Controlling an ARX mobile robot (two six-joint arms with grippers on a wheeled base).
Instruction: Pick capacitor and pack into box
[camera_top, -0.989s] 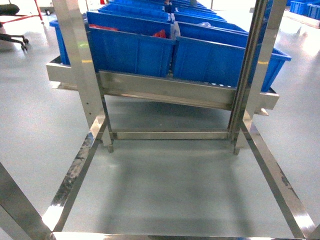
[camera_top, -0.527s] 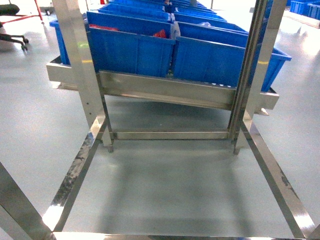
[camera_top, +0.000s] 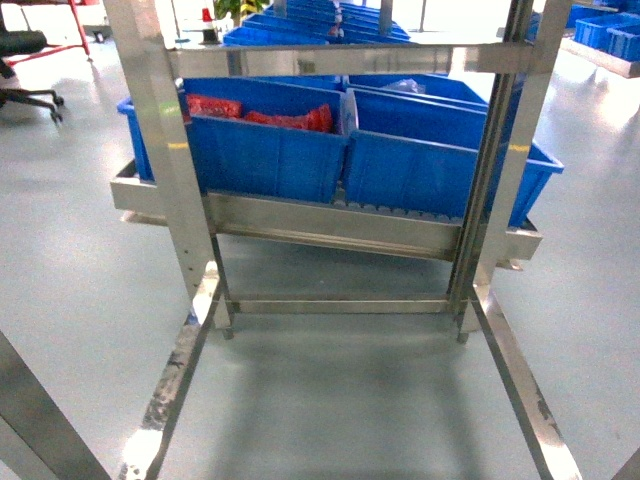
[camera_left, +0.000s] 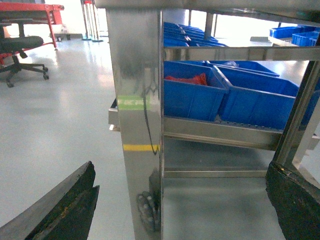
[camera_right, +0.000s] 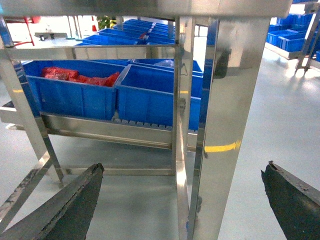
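Head view: steel rack (camera_top: 180, 200) ahead, blue crates (camera_top: 265, 150) standing level on a low steel frame behind it | left gripper (camera_left: 175, 200) and right gripper (camera_right: 180, 200) spread apart, empty, low | box and capacitor unseen.

We can read no text, brand, number or sign anywhere in these views; the nearest thing to a label is a green strip (camera_left: 132, 103) across the steel upright (camera_left: 135, 60) in the left wrist view, and any print on it is too blurred for us to make out; below it on that post runs a plain yellow band (camera_left: 140, 147), and a like yellow band (camera_right: 219, 147) crosses the steel post (camera_right: 225, 90) in the right wrist view, both without lettering; the blue crates (camera_top: 265, 155) show us no markings.
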